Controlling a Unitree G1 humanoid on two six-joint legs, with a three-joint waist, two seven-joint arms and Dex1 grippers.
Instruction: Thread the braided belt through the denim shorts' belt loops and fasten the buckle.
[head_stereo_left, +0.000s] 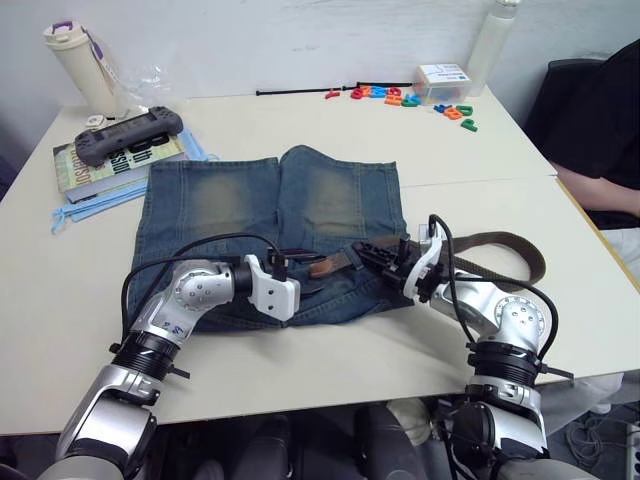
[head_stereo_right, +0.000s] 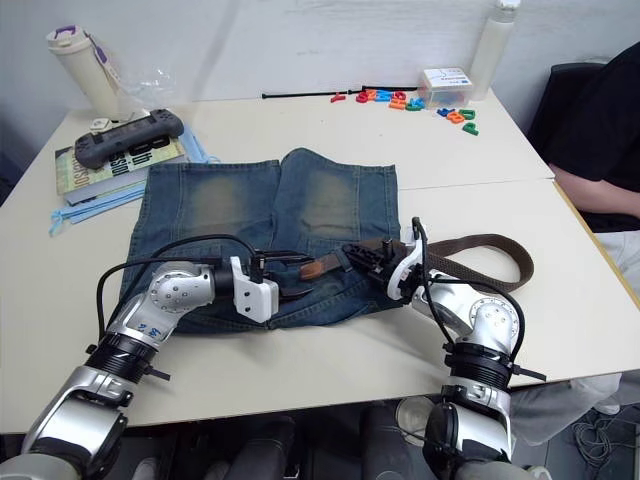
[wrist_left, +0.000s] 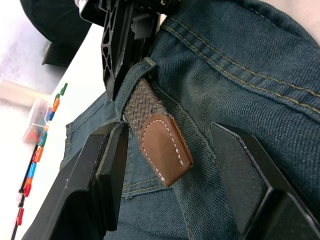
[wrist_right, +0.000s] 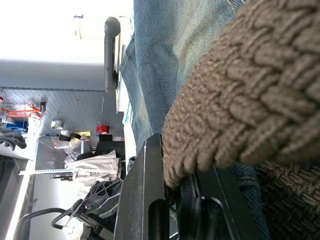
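Leather-tipped braided belt (wrist_left: 159, 145) pokes through a belt loop (wrist_left: 148, 65); left end effector (wrist_left: 175, 175) gapes around it, right end effector (head_stereo_left: 385, 262) clamps the strap; pull gently along the waistband.

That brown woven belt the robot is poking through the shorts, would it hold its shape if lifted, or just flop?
Probably flop: the braided belt already lies in a loose curve on the table. Its open weave looks soft and likely grips rather than slips. The leather tip looks stiffer, which may help it pass through the belt loop on the denim shorts.
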